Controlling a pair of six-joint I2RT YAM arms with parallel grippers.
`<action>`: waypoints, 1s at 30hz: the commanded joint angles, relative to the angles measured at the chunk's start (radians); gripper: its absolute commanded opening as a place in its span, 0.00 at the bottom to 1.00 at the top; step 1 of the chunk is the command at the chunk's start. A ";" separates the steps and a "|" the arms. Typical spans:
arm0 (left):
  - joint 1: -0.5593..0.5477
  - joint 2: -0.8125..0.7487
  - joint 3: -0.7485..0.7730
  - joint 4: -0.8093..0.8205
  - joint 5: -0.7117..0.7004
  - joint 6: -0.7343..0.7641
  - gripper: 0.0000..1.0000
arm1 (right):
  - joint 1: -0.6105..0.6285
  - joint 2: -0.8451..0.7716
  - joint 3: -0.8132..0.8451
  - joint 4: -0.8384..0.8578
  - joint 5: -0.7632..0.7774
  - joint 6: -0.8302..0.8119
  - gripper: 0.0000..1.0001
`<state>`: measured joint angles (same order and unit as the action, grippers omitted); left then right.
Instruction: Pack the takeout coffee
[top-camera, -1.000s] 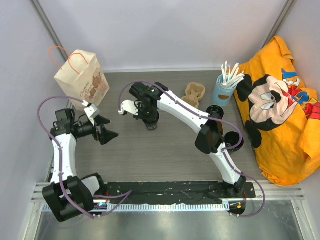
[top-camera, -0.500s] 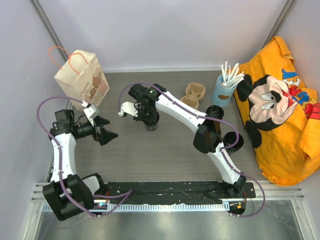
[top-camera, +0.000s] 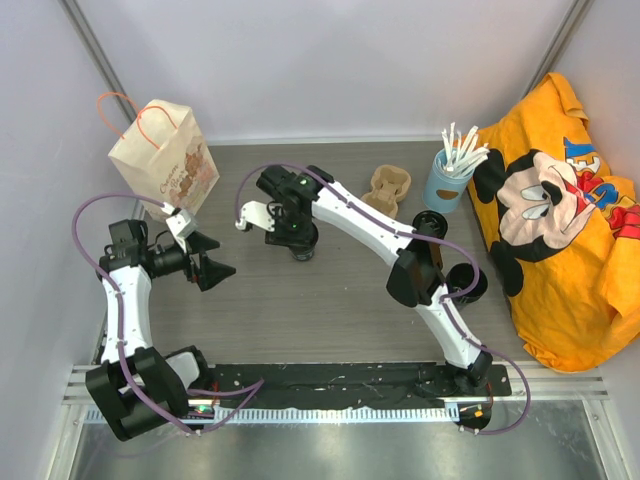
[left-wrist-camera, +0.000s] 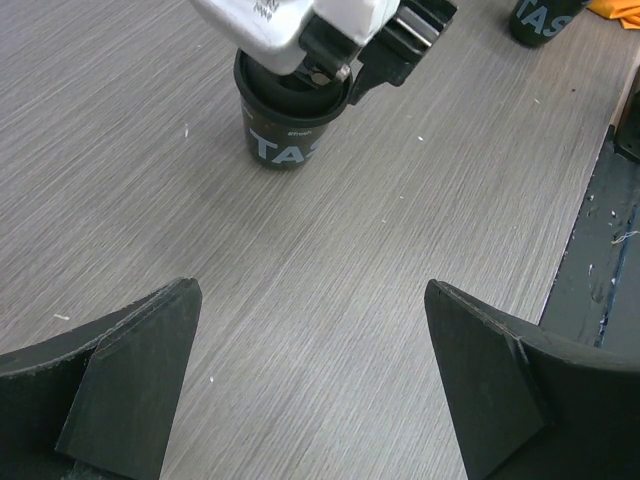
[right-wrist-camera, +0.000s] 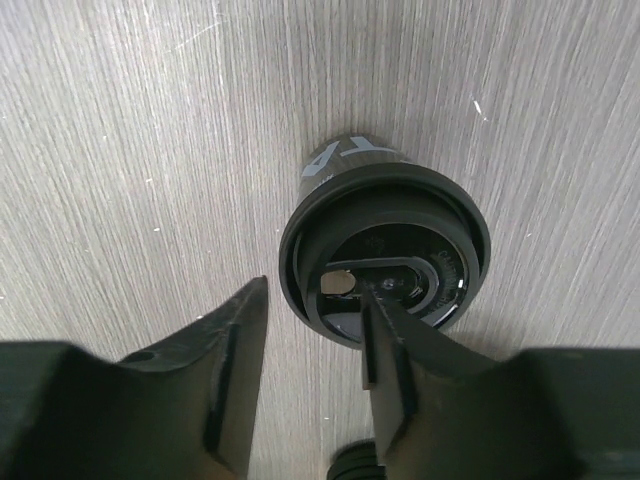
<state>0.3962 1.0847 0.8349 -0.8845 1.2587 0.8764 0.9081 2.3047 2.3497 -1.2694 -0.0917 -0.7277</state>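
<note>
White letters "TAS" mark the black cup (left-wrist-camera: 285, 125); a second cup (left-wrist-camera: 540, 18), far to its right, bears the same.

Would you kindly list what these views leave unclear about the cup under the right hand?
Right wrist view: whether the right hand grips the cup; a finger covers its top where contact would show.
Top view: the cup is mostly hidden under that hand.
Left wrist view: only "TAS" of the cup's lettering shows; the rest curves out of sight.
Top view: the print on the bag is too small to read.
</note>
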 joint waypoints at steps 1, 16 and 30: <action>0.010 0.010 0.017 -0.008 0.047 0.033 1.00 | 0.006 -0.106 0.046 -0.002 -0.023 -0.003 0.52; -0.136 0.089 0.026 0.250 0.004 -0.299 1.00 | -0.251 -0.286 -0.076 0.162 -0.219 0.250 0.69; -0.428 0.415 0.151 0.809 -0.346 -1.025 1.00 | -0.436 -0.412 -0.538 0.560 -0.643 0.608 0.69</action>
<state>0.0166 1.4494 0.9310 -0.2317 1.0065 0.0532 0.4683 1.9617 1.8595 -0.8566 -0.5797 -0.2394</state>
